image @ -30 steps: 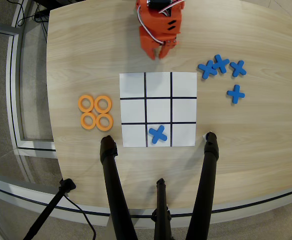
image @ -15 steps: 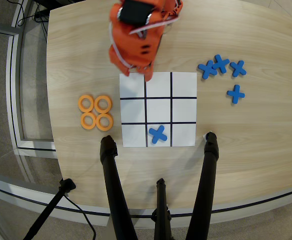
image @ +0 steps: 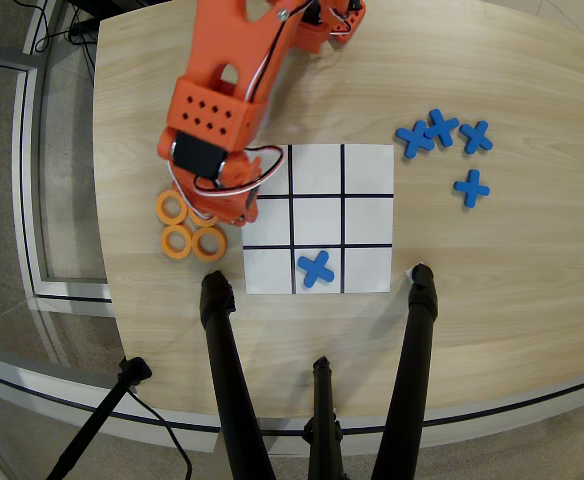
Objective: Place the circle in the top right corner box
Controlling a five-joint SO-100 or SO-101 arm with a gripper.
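Tripod (image: 317,400): black legs at bottom edge, over the table (image: 512,300).
Grid (image: 318,219): blue X (image: 316,268) in bottom-middle cell.
Rings (image: 190,232): flat, beside the grid's left edge; no long axis.
Circle (image: 172,207): just left of the gripper (image: 212,212).
Gripper: under arm (image: 242,80); cannot tell whether open.
Arm: reaches from top edge, wrist down.
Corner box (image: 368,168): white.

Light wood table (image: 532,330) w/ curved edge, grey floor (image: 2,150), black tripod legs (image: 234,390)
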